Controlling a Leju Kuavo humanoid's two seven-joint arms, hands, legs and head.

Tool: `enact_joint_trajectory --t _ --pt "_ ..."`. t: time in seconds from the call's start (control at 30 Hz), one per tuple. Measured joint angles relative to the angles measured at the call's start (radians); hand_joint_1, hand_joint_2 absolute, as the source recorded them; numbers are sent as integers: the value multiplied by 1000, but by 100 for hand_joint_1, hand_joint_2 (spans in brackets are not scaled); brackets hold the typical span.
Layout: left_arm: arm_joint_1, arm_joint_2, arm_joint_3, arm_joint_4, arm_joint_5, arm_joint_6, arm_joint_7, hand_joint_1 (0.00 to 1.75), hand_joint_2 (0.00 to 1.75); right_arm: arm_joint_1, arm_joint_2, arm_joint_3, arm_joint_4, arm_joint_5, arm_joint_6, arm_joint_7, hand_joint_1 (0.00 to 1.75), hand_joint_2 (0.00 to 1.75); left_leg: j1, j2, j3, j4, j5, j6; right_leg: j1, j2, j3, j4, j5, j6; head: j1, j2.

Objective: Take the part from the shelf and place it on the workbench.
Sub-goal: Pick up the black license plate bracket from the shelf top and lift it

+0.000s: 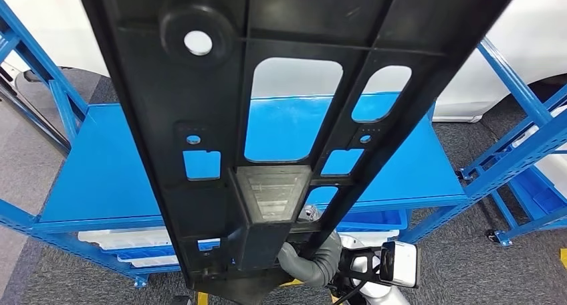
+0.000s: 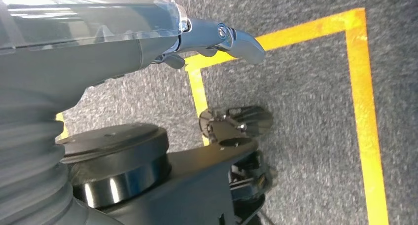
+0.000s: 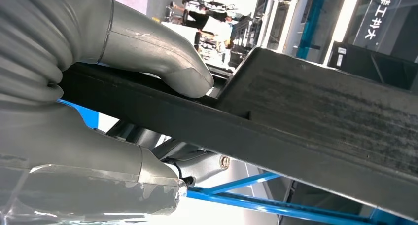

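Close in front of the head camera, the part point(image 1: 267, 118), a long black plastic panel with ribs and cut-outs, stands on end and runs out of the picture at the top. Right hand point(image 1: 314, 255) grips its lower end from the right; the panel covers most of that hand. Right wrist view: the thick grey thumb point(image 3: 162, 62) presses on one face of the panel's edge and the fingers point(image 3: 197, 168) wrap under the other, so the panel is clamped between them. Left hand point(image 2: 217, 40) hangs over grey carpet with yellow floor tape point(image 2: 365, 111), its fingers extended and holding nothing. Behind the panel, seen partly through its cut-outs, stands a blue workbench point(image 1: 100, 178); blue shelf frames point(image 1: 528, 138) stand to either side, cut off by the picture edges. Background figures in the right wrist view are blurred.
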Motion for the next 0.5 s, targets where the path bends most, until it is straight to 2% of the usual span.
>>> enact_joint_trajectory --t 0.07,0.1,0.17,0.23,0.27,0.3,0.37,0.4,0.43,0.47,0.5 --pt "0 0 0 0 -3 -4 10 0 175 5 0 0 0 0 -1 6 175 175 -2 -1 2 2 -2 -5 4 0 71 -141 53 -11 0 0" --pt "-1 0 0 0 -5 -6 15 0 175 7 0 0 0 0 -1 9 175 175 -3 -1 2 2 -2 -9 6 0 90 -181 64 -16 0 0" --pt "-1 1 0 0 -7 -8 22 0 175 14 0 0 0 -1 -1 12 175 175 -5 -1 1 2 1 -19 11 2 93 -194 69 -22 0 0" --pt "-1 1 0 0 -7 -9 27 0 175 20 3 0 0 -1 -1 15 175 175 -6 0 -2 7 -7 -28 6 0 91 -200 75 -33 0 0" --pt "-2 2 0 0 -7 -11 29 0 175 22 6 -1 0 -1 -1 18 175 175 -5 0 -10 27 -27 -33 3 -2 89 -205 80 -40 0 0" --pt "-2 3 0 0 -8 -12 32 0 175 25 10 -1 0 -1 -2 21 175 175 -4 1 -26 69 -61 -37 0 -4 87 -209 85 -45 0 0" --pt "-2 4 0 0 -8 -15 35 0 175 31 16 -1 -1 -1 -3 27 175 175 -1 1 -74 200 -140 -44 2 -6 76 -209 93 -51 0 0" --pt "-1 4 0 0 -8 -16 36 0 175 34 17 -1 -1 -1 -4 29 175 175 1 2 -92 257 -166 -47 3 -7 70 -208 97 -51 0 0" --pt "-1 4 0 0 -9 -17 37 0 175 37 17 -1 -1 -1 -3 31 175 175 1 2 -94 281 -172 -48 3 -7 63 -206 102 -50 0 0" --pt "0 5 0 0 -10 -19 37 0 175 40 18 -1 -2 0 -3 32 175 175 2 2 -76 261 -159 -49 3 -7 56 -203 106 -49 0 0" --pt "-1 5 0 0 -10 -19 37 0 175 42 19 -1 -3 0 -3 34 175 175 3 2 -38 203 -132 -48 3 -7 49 -200 110 -46 0 0"
